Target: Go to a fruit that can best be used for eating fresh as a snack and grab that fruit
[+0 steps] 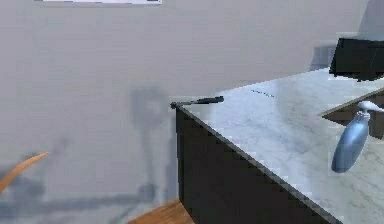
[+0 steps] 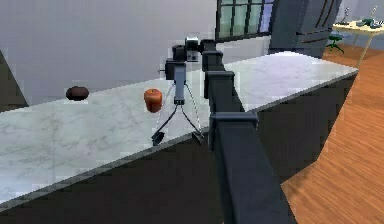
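Note:
A small red-brown round fruit, apple-like, stands on the long marble counter. Just right of it is my gripper, its dark body above and its two thin fingers reaching down toward the counter's near edge. The dark arm bar rises from the bottom edge to it. With the fruit standing on the counter close to the fingers, the gripper holds nothing. A dark round lump lies further left on the same counter.
In the forward view a marble counter on a dark base fills the right, carrying a blue-grey spray bottle, a dark slim thing at its corner and a black box. Bare wall and floor lie left. A window sits behind the counter.

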You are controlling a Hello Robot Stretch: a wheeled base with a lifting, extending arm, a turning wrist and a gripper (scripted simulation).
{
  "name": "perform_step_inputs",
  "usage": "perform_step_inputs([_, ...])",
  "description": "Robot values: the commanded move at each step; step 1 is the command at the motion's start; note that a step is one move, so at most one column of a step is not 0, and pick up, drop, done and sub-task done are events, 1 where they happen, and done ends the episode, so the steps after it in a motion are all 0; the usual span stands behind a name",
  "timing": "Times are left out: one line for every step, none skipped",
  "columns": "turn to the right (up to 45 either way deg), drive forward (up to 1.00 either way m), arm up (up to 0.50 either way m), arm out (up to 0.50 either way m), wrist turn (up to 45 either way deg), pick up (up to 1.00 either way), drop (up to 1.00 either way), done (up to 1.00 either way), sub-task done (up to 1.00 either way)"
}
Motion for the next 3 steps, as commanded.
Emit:
perform_step_inputs([0.0, 0.0, 0.0, 0.0, 45.0, 0.0, 0.0, 0.0, 0.0])
perform_step_inputs([0.0, 0.0, 0.0, 0.0, 45.0, 0.0, 0.0, 0.0, 0.0])
perform_step_inputs([0.0, 0.0, 0.0, 0.0, 45.0, 0.0, 0.0, 0.0, 0.0])
